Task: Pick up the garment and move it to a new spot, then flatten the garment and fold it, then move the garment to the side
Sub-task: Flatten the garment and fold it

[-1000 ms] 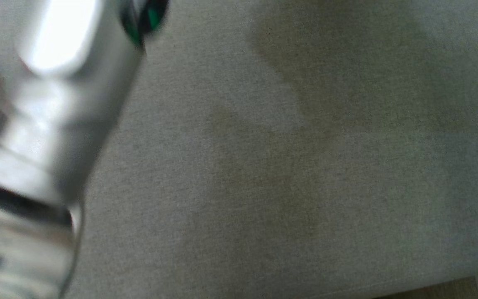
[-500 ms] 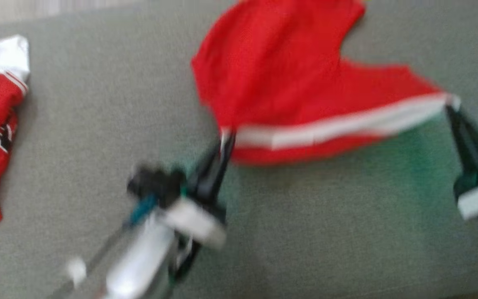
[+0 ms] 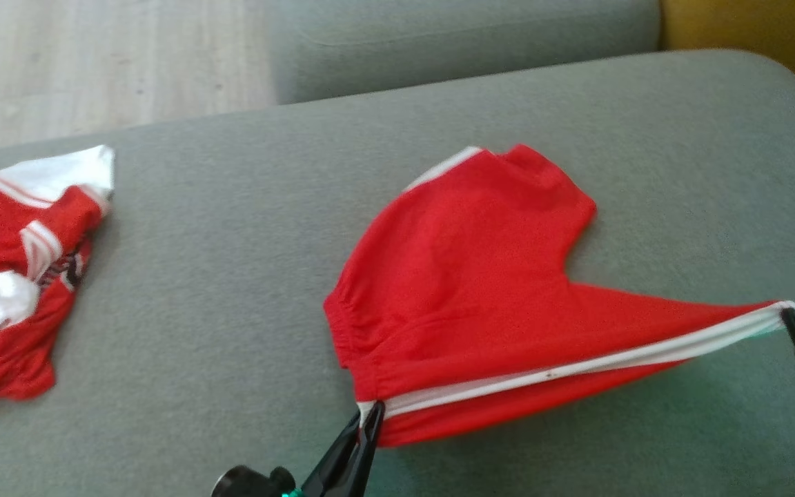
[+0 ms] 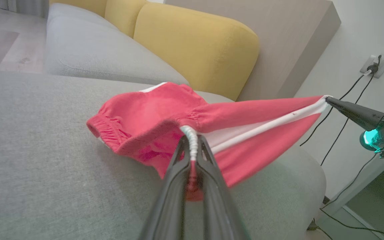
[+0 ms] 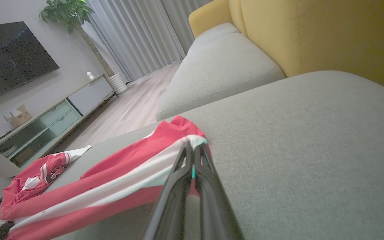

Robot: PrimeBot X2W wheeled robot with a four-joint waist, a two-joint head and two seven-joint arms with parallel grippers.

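Observation:
The garment (image 3: 466, 276) is a pair of red shorts with a white side stripe, lying partly on the grey sofa cushion (image 3: 232, 241). Its striped edge is pulled taut between my two grippers and lifted off the cushion. My left gripper (image 3: 372, 408) is shut on the waistband end of the stripe, seen close up in the left wrist view (image 4: 192, 140). My right gripper (image 3: 789, 314) is shut on the far corner of the stripe (image 5: 194, 144). The rest of the garment (image 4: 152, 110) sags onto the cushion behind the stretched edge.
A second red and white garment (image 3: 11, 276) lies crumpled at the cushion's left end. Another grey cushion (image 3: 459, 41) and a yellow backrest (image 4: 195, 46) stand beyond. Wooden floor (image 3: 94, 62) is at the far left. Cables (image 4: 345, 123) hang near the right wall.
The head view has swung from bare cushion and a blurred forearm onto the garment. Both grippers keep their hold on the striped edge, which looks stretched tighter than half a second ago.

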